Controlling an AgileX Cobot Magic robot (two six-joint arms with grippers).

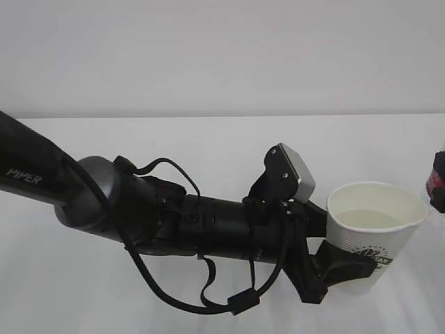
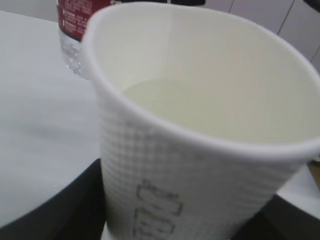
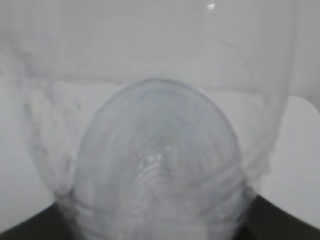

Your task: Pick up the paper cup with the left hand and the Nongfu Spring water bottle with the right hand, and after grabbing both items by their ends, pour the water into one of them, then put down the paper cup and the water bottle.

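PIPER-lettered arm (image 1: 42,174); paper cup (image 1: 372,233) print probably blurred.

Seen from chest height, slanting down across the white table (image 1: 208,146) toward a pale wall, close on the left hand (image 1: 332,268) and the paper cup (image 1: 372,233). From the left wrist, tight on the cup's rim, looking into it, the Nongfu Spring water bottle (image 2: 72,30) behind. From the right wrist, pressed against the bottle's clear body, blurred. Cup shared by exterior and left wrist views.
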